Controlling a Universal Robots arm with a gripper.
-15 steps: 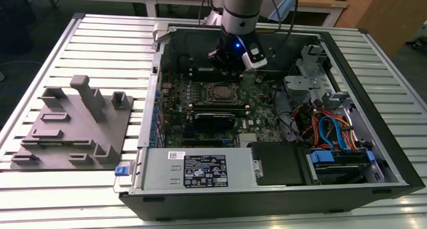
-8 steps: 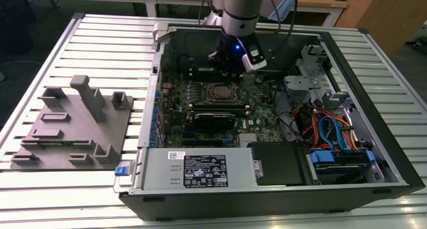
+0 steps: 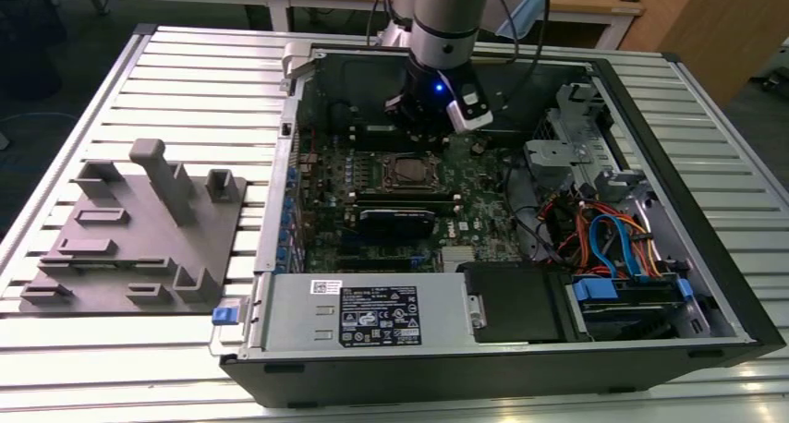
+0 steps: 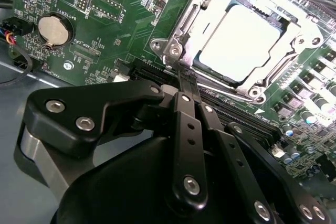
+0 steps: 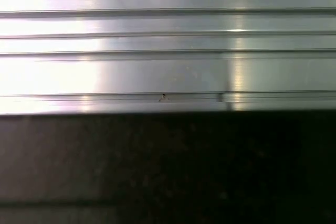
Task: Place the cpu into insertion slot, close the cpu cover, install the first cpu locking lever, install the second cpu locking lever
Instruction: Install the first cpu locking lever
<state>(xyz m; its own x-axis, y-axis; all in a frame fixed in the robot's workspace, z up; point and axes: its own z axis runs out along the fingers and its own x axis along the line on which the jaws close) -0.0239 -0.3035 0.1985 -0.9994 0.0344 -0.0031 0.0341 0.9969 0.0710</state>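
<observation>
One arm works inside open computer case (image 3: pixel 690 284) on slatted table (image 3: pixel 148 358). Gripper (image 4: pixel 181 77) sits low over motherboard (image 4: pixel 105 19), jaws drawn together, nothing between them, tips at corner of socket frame. Cpu (image 4: pixel 239 43) seated in insertion slot (image 3: pixel 407 171); cpu cover (image 4: pixel 210 3) lies down around it (silver top shows through cut-out). Step in hand, by judgement: locking lever stage. Next move likely calls for fine sideways push on thin lever without scraping board.
</observation>
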